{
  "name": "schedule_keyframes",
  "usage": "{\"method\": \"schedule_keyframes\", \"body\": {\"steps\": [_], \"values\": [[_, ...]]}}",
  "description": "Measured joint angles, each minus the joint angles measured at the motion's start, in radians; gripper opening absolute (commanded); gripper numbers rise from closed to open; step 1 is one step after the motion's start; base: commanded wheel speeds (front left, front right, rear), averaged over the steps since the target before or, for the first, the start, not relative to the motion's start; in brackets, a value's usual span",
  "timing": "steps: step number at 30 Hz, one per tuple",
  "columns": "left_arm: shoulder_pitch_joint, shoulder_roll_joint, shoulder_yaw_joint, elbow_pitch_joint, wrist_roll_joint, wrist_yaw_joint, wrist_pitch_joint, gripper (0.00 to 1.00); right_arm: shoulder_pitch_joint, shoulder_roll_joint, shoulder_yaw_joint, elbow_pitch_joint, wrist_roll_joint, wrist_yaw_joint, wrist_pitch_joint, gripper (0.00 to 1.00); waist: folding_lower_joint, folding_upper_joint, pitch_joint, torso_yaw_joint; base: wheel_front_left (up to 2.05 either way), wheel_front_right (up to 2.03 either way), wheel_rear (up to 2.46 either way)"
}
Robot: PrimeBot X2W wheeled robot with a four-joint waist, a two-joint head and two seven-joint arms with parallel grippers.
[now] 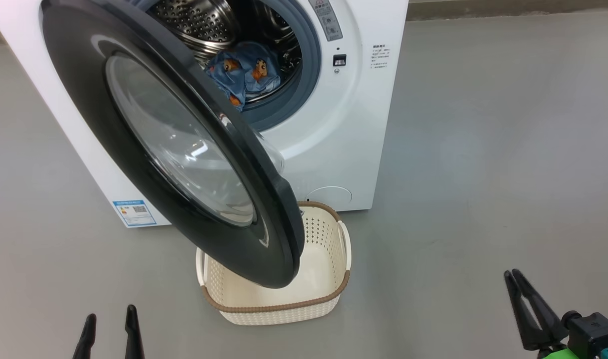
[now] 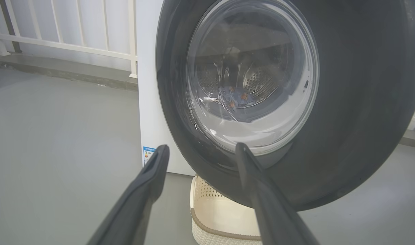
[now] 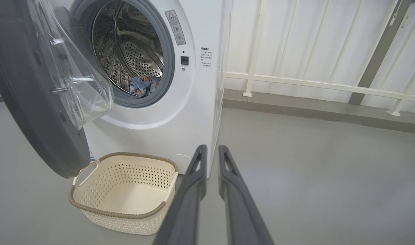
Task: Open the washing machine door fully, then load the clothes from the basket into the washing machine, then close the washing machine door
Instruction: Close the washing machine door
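Note:
The white washing machine (image 1: 353, 124) stands with its black round door (image 1: 184, 149) swung part way out, over the cream basket (image 1: 284, 305) on the floor. No garment shows in the visible part of the basket. Light blue clothes (image 1: 244, 75) with orange prints lie in the steel drum, at its front lip. My left gripper (image 1: 110, 313) is open and empty, low at the left, facing the door's outer glass (image 2: 255, 78). My right gripper (image 1: 511, 272) is far right of the basket, its fingers (image 3: 197, 170) drawn almost together with nothing between them.
Grey floor (image 1: 483, 174) spreads wide to the right of the machine. A white railing (image 3: 313, 85) and a raised ledge (image 3: 313, 112) run behind it. A blue label (image 1: 134, 212) sits low on the machine's side.

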Motion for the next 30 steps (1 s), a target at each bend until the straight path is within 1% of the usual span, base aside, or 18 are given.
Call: {"method": "schedule_keyframes", "body": {"steps": [4, 8, 16, 21, 25, 28, 30], "values": [[0.001, 0.0, -0.003, 0.0, -0.003, 0.0, 0.0, 1.0, 0.0, 0.0, -0.002, 0.013, 0.002, 0.0, 0.0, 0.0, 0.0, 0.0, -0.002, 0.006, 0.0, 0.0, 0.0], [0.002, 0.0, -0.006, 0.0, -0.003, 0.003, 0.0, 1.0, -0.005, 0.009, 0.004, 0.016, 0.038, 0.0, 0.0, 0.0, 0.0, 0.0, -0.002, 0.01, 0.0, 0.0, 0.0], [0.003, 0.0, -0.026, 0.0, -0.004, 0.008, 0.0, 1.0, -0.109, 0.02, 0.066, -0.088, 0.093, 0.0, 0.0, 0.0, 0.0, 0.0, 0.002, 0.013, 0.0, 0.0, 0.0], [0.003, 0.0, -0.042, -0.001, -0.004, 0.015, 0.0, 1.0, -0.213, 0.023, 0.166, -0.187, 0.126, 0.0, 0.0, 0.0, 0.0, 0.0, 0.006, 0.02, 0.0, 0.0, 0.0], [0.003, 0.0, -0.05, -0.002, -0.004, 0.024, 0.0, 1.0, -0.326, 0.037, 0.274, -0.27, 0.143, 0.0, 0.0, 0.0, 0.0, 0.0, 0.008, 0.03, 0.0, 0.0, 0.0], [0.002, 0.0, -0.064, -0.002, -0.004, 0.024, 0.0, 1.0, -0.393, 0.053, 0.376, -0.301, 0.17, 0.0, 0.0, 0.0, 0.0001, 0.0, 0.01, 0.044, 0.0, 0.0, 0.0], [0.002, 0.0, -0.073, -0.002, -0.004, 0.024, 0.0, 1.0, -0.418, 0.062, 0.446, -0.299, 0.182, 0.0, 0.0, 0.0, 0.0, 0.0, 0.011, 0.055, 0.0, 0.0, 0.0]]}}
